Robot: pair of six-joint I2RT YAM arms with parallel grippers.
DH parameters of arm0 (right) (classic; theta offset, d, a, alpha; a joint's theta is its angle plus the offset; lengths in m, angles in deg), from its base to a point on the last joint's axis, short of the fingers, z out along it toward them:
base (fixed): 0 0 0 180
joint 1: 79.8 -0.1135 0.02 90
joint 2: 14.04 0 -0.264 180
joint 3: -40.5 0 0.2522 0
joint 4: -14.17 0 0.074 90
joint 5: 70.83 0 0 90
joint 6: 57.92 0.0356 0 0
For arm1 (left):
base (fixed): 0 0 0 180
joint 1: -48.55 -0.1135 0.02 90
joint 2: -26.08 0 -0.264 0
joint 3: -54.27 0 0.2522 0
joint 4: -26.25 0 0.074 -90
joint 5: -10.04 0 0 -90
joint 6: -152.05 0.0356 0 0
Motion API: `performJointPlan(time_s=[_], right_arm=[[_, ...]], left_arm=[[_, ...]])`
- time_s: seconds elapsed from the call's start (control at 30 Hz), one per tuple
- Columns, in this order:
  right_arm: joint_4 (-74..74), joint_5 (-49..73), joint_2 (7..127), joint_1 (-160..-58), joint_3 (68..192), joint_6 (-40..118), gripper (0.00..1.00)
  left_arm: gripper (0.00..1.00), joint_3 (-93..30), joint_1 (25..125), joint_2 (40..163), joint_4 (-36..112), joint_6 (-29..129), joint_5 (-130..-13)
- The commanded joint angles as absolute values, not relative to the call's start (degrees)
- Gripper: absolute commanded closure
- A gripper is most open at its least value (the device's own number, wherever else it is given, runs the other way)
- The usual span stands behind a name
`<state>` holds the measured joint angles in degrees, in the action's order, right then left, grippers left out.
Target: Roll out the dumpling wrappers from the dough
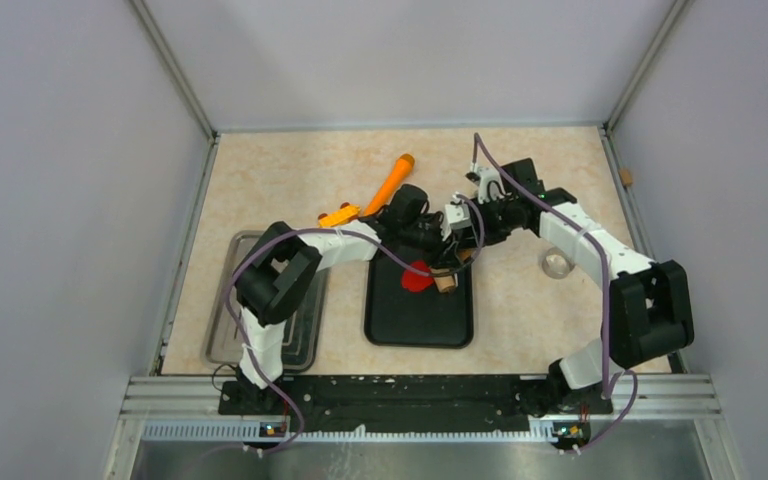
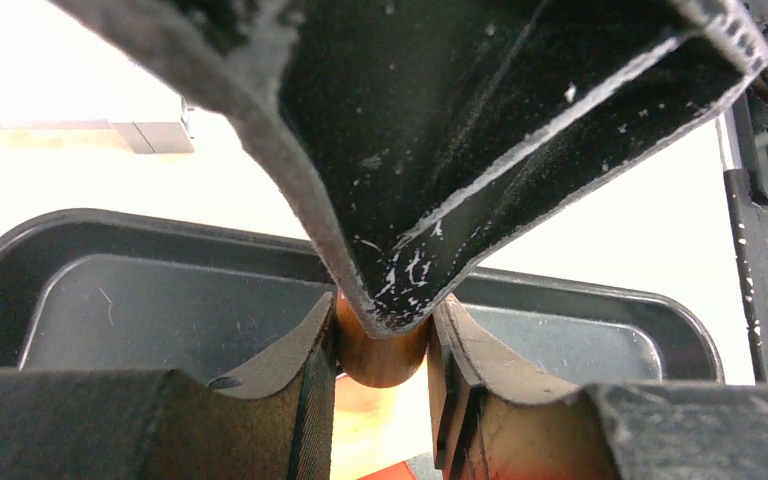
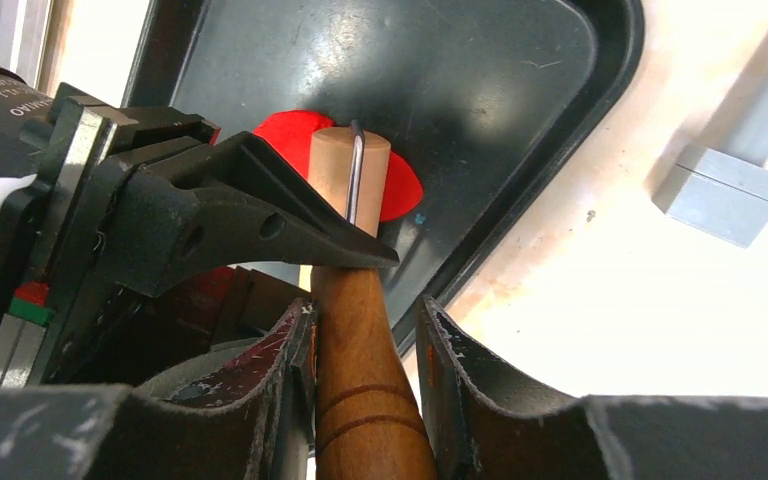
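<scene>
Right wrist view first: the right gripper (image 3: pixel 365 310) is clamped narrow on the dark wooden handle of a rolling pin (image 3: pixel 360 390), a finger pressed to either side. Just ahead of its fingertips the pin's pale roller end sits over the dough (image 3: pixel 402 192), a bright red flat patch lying on the black tray (image 3: pixel 480 90). And look, the left gripper (image 2: pixel 382 320) comes in from the side and pinches that same pin too, brown wood squeezed between its pads, with one right-gripper finger crossing right above it. From overhead, both arms meet over the far end of the tray. On the counter (image 1: pixel 290 170), an orange stick (image 1: pixel 392 180) lies beyond the grippers, and a steel tray (image 1: pixel 222 320) sits off to the left gripper's side.
</scene>
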<state>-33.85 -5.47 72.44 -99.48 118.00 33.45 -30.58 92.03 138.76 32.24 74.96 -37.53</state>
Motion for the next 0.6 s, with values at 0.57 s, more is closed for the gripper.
performJointPlan(time_s=[0.57], right_arm=[[-45.1,-5.2,71.8,-98.7,129.8,25.9,1.00]], left_arm=[[1.00,-44.9,92.3,142.1,38.5,71.8,-44.4]])
